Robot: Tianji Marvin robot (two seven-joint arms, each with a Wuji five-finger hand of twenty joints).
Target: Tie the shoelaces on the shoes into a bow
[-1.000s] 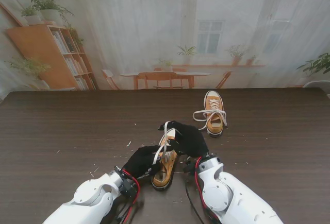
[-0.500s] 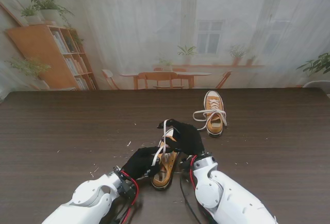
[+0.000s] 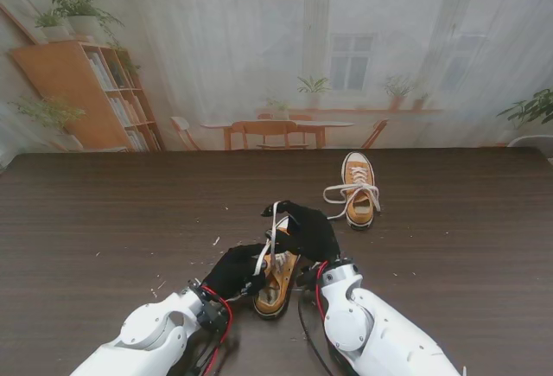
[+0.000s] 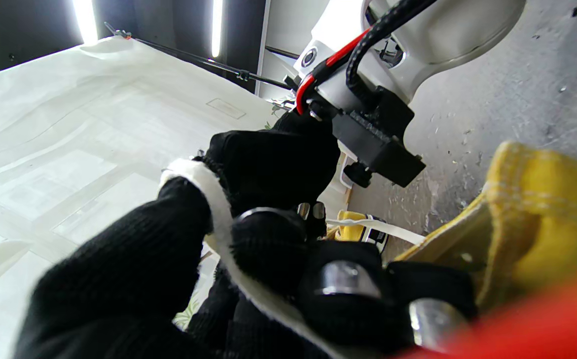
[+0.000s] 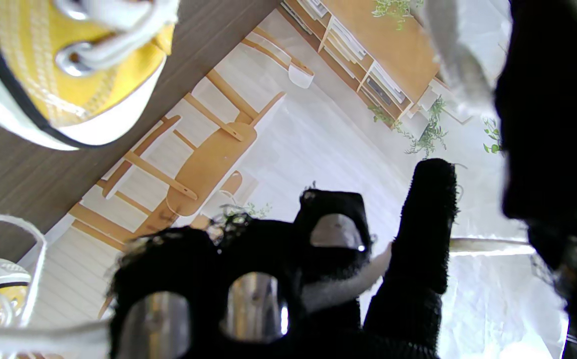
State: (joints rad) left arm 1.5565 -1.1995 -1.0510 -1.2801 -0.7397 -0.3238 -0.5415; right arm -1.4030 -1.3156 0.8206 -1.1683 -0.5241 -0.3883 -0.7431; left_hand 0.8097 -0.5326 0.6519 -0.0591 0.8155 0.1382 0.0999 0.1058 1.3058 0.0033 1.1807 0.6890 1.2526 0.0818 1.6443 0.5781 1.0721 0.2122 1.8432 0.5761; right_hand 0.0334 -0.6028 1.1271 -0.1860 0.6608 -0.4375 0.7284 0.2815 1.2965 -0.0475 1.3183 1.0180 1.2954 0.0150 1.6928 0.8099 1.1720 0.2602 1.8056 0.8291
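Observation:
A yellow sneaker (image 3: 276, 285) lies near me at the table's middle, its toe pointing away. My left hand (image 3: 235, 270) in a black glove is shut on a white lace (image 3: 266, 251) beside the shoe's left side; the left wrist view shows the lace (image 4: 218, 209) pinched between thumb and fingers. My right hand (image 3: 309, 231) hovers over the shoe's toe end, shut on the lace's upper part (image 3: 276, 218); the right wrist view shows a lace strand (image 5: 348, 286) crossing its fingers (image 5: 430, 219). A second yellow sneaker (image 3: 359, 190) stands farther off to the right with loose white laces (image 3: 346, 193).
The dark wooden table (image 3: 104, 220) carries small pale crumbs (image 3: 216, 241) to the left of the near shoe. A printed backdrop (image 3: 259, 56) of a room closes the far edge.
Both hands have stayed on the near shoe's lace. My right forearm has shifted slightly left and up; the lace loop stands a bit straighter.

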